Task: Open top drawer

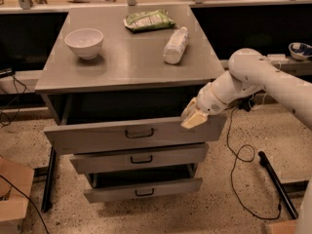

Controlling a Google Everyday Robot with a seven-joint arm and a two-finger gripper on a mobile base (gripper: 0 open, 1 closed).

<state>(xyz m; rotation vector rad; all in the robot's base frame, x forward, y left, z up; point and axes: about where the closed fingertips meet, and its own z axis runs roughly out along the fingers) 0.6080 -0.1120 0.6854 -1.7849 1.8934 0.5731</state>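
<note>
Top drawer (97, 137), pulled out toward the camera, runs left-right; gripper (194, 117) at its right upper edge, grip impossible to tell.

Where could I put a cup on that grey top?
Bare: between round white bowl and lying white plastic bottle, plus the front strip. Crowded: back, near the green bag. Claw: at grey metal top drawer's right end.

Warm, dim light falls from above; the grey tabletop (126, 67) shines softly, the bowl (84, 42) casts a small shadow, and my gripper (194, 118), at the right end of the top drawer (97, 138), shows pale against the dark hollow behind
</note>
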